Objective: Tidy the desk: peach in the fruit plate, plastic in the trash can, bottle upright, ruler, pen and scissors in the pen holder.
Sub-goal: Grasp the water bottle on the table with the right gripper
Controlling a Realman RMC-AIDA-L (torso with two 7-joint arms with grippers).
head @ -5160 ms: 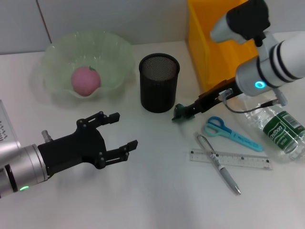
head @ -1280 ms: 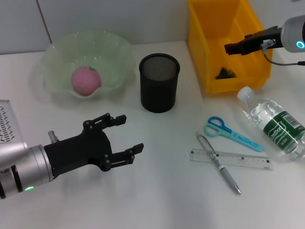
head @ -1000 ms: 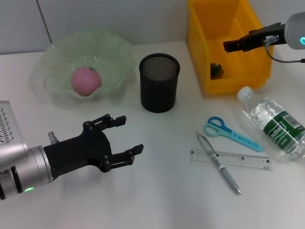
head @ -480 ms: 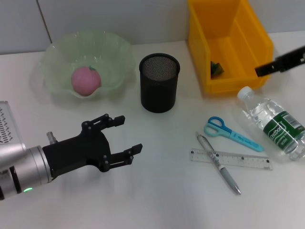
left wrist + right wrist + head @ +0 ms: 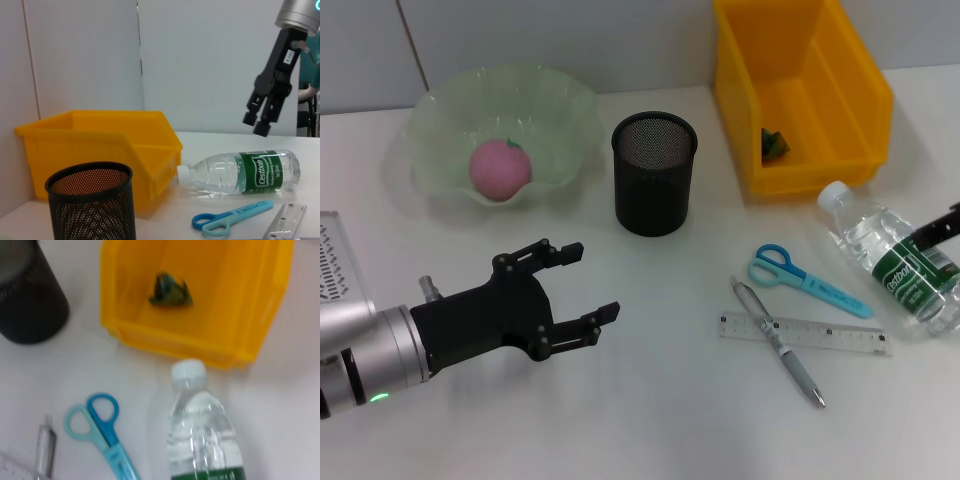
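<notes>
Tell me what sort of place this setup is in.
Probably a lab or test bench dressed as an office desk: a plain white table against bare wall panels, with a mesh pen holder, a yellow bin and stationery such as scissors laid out for tidying.

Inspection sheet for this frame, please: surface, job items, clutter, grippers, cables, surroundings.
Surface: white desk.
Job items: peach in plate; green plastic in yellow bin; bottle lying down; scissors, pen crossing ruler, all flat on desk; holder upright.
Clutter: nothing seen.
Grippers: left gripper open, over desk near holder; right gripper above bottle, fingers wide apart, empty.
Cables: nothing seen.
Surroundings: pale wall panels.
</notes>
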